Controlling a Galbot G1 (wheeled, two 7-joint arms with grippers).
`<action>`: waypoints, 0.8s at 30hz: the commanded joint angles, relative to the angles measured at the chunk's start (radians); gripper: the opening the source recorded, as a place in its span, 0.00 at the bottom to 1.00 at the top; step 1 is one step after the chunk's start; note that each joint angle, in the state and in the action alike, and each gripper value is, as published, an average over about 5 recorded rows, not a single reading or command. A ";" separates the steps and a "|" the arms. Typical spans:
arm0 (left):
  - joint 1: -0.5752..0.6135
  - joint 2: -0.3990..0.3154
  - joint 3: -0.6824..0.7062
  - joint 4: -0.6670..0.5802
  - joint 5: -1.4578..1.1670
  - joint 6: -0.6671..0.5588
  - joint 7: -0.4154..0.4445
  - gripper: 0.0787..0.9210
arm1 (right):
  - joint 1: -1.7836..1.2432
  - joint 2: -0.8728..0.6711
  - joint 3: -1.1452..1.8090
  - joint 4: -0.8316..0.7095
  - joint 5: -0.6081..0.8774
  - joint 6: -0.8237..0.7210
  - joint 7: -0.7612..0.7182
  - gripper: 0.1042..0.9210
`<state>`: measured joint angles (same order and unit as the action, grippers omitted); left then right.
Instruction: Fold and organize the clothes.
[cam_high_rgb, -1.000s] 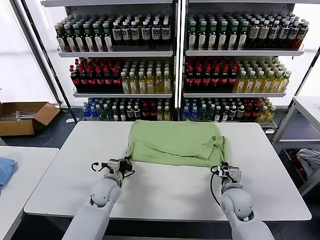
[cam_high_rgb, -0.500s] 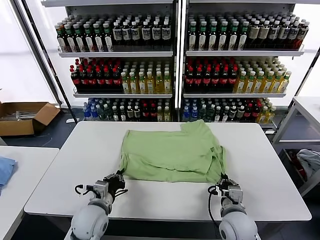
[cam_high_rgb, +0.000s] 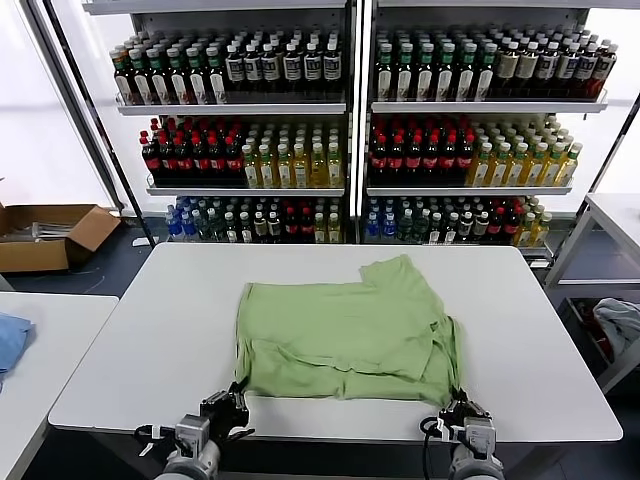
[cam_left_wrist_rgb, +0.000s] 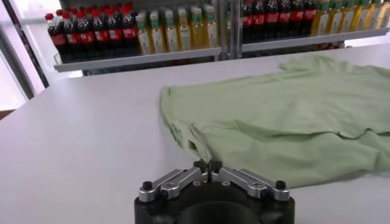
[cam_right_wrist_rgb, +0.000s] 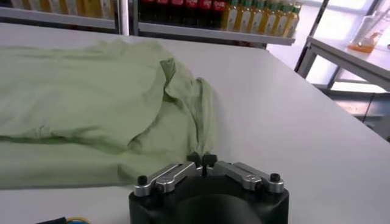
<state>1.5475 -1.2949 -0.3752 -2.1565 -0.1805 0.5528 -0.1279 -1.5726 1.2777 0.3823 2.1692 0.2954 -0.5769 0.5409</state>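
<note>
The left tool (cam_high_rgb: 237, 399) sits low at the near edge of the worktop (cam_high_rgb: 150, 330), right at the near left corner of the light green polo shirt (cam_high_rgb: 345, 335). In its own wrist view the left tool (cam_left_wrist_rgb: 207, 165) meets the shirt's hem (cam_left_wrist_rgb: 256, 176), and the tool is nearly closed, but it cannot be told whether it is starting to open. The right tool (cam_high_rgb: 460, 405) is at the matching spot on the other side, at the shirt's near right corner. Seen from its wrist, the right tool (cam_right_wrist_rgb: 202, 159) also lies against the edge of the fabric (cam_right_wrist_rgb: 91, 164), and it too is nearly closed, but whether it is starting to open cannot be told either.

The shirt lies flat in the middle of the white worktop. It is folded over on itself into a rough rectangle, with a sleeve sticking out at the far right and loose folds bunched along its right side.

Behind the worktop stand shelves (cam_high_rgb: 350, 120) filled with rows of bottles. A cardboard box (cam_high_rgb: 50, 235) rests on the floor to the left. A blue cloth (cam_high_rgb: 10, 340) lies on a side table to the left, and a grey-blue cloth (cam_high_rgb: 618, 322) sits low at the right.
</note>
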 joint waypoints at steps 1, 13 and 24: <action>0.092 -0.026 -0.008 -0.163 -0.004 -0.004 -0.001 0.21 | -0.071 -0.013 0.020 0.134 0.021 0.000 0.026 0.26; -0.040 -0.027 -0.068 -0.176 -0.038 -0.068 0.023 0.63 | 0.146 -0.035 0.174 0.078 0.176 0.023 -0.004 0.68; -0.420 0.101 -0.026 0.154 -0.166 -0.074 0.071 0.88 | 0.658 -0.159 0.065 -0.324 0.297 0.023 -0.169 0.88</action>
<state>1.4418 -1.2824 -0.4206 -2.2476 -0.2419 0.4921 -0.0853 -1.2599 1.1870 0.4874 2.0847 0.4999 -0.5527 0.4640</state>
